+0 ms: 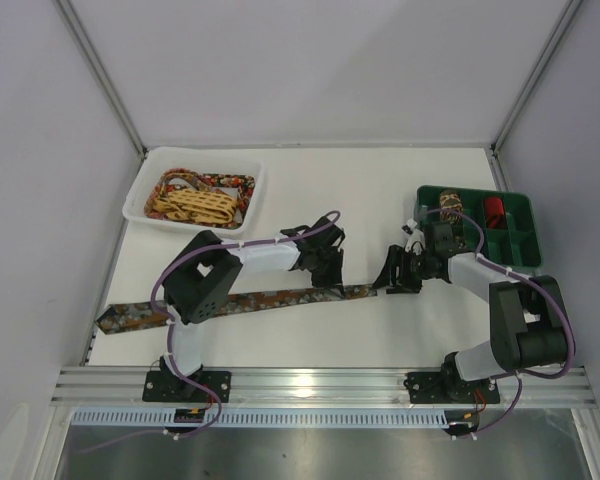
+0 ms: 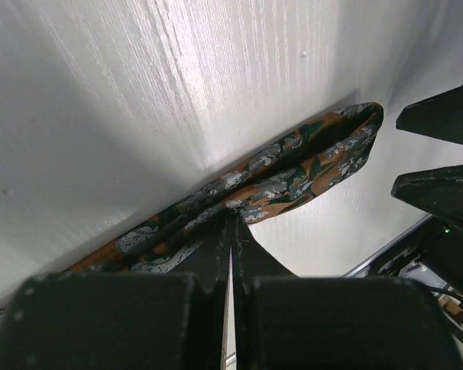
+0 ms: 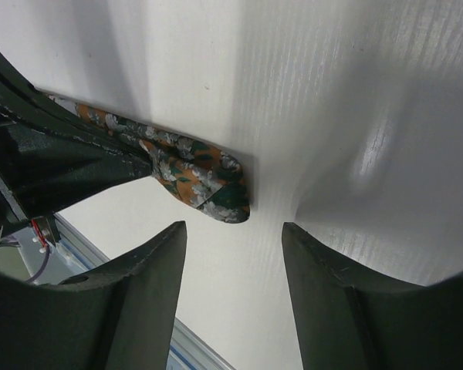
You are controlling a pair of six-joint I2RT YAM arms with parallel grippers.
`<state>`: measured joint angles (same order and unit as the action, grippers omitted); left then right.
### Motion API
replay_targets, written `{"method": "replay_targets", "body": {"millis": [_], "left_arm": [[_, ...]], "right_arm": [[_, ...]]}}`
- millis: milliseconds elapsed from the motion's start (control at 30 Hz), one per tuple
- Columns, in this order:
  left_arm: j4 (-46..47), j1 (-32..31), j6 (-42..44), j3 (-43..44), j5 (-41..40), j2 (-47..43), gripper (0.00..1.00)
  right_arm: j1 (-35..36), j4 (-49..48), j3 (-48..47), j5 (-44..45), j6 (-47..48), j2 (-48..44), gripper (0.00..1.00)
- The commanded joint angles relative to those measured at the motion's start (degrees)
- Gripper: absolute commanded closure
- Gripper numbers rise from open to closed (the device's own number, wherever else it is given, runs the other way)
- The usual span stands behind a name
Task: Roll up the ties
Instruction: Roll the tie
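Tie (image 1: 270,297), dark mottled brown-orange w/ pale flowers, is the one in play. L pincer (image 2: 231,225) is clamped tight on it, fabric puckered right at the fingertips, a little way back from the narrow tip (image 3: 220,193). R pincer (image 3: 233,231) stands w/ jaws apart, nothing between them. The tip lies just ahead of the gap, touching neither finger. From the pinch the strip runs flat across the tabletop (image 1: 380,190) toward the near-left corner, wide blade at that end. No coil begun as far as I can see.

Handling, my guess: light, limp, thin cloth, prob. slick-ish. Won't hold a shape, will slump or spring loose unless pinned. Tip looks doubled over, so a bit thicker there. Best hold is across the width at the narrow tip, both edges inside the jaws, so the first turn starts square, w/ the other pincer pinning the strip flat. Grab one edge only & the roll prob. goes cone-shaped.

Further out: white tray (image 1: 140,195) back left w/ loose ties (image 1: 195,200), yellow lattice & red-floral heaped together. Green bin (image 1: 525,245) back right, holding a brown coil (image 1: 448,205) & a red coil (image 1: 493,210).
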<state>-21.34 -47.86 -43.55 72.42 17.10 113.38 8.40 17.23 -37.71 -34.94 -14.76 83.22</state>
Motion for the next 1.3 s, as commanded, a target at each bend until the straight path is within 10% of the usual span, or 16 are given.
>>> {"method": "replay_targets", "body": {"millis": [0, 467, 600, 1033, 1267], "left_arm": [[1.22, 0.48, -0.05, -1.49, -0.76, 0.26, 1.00], [1.48, 2.33, 1.19, -1.06, 1.44, 1.05, 1.00], [1.13, 2.33, 1.45, -0.97, 1.70, 1.66, 1.00], [0.60, 2.42, 2.59, -0.88, 2.23, 2.46, 0.99], [0.34, 2.50, 2.77, -0.70, 2.15, 2.19, 1.00]], "right_arm": [[0.21, -1.76, 0.01, 0.31, 0.88, -0.26, 0.42], [4.60, 0.08, -5.88, 2.86, 3.77, 6.43, 0.50], [4.60, -0.09, -6.93, 2.07, 4.13, 7.66, 0.67], [4.78, -0.97, -8.60, 2.24, 4.13, 10.38, 0.54], [6.71, -2.20, -7.55, 1.71, 3.25, 10.56, 0.75]]}}
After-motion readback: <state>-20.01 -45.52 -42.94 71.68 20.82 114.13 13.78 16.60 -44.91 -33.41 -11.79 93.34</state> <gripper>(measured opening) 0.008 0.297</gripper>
